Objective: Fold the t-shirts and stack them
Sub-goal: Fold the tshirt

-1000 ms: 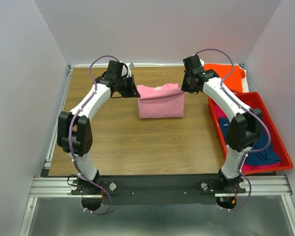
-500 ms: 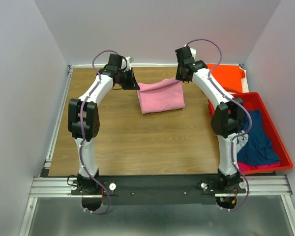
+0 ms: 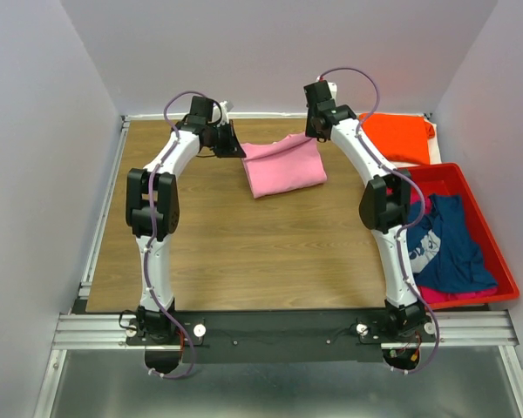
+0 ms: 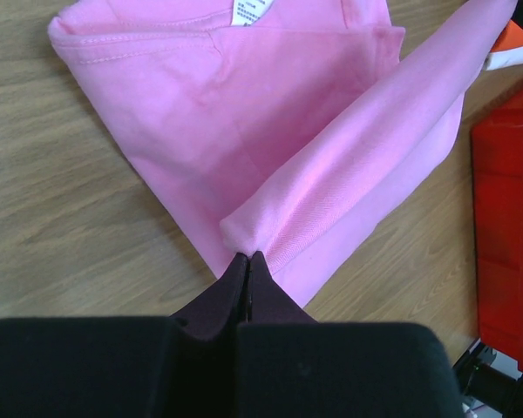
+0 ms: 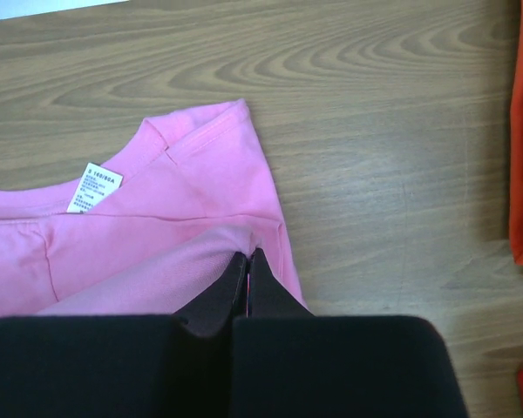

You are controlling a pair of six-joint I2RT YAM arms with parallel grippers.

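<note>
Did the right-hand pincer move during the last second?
Yes. The right pincer, shut on the soft light pink t-shirt, has swung left and toward the far edge of the wooden table, away from the rigid red plastic bin.

1. The overhead view is bright and even, lit by diffuse light from above, and shadows on the table (image 3: 244,252) are soft and faint.
2. In the left wrist view, the pink t-shirt (image 4: 270,131) ahead of the left gripper (image 4: 247,257) is sharp, with a pale sheen along its raised fold. The gripper body nearest the lens is flat black.
3. Ahead of the right gripper (image 5: 247,255), the wood grain is crisp (the label (image 5: 96,187) is too small to read), and a thin shadow edges the shirt.
</note>
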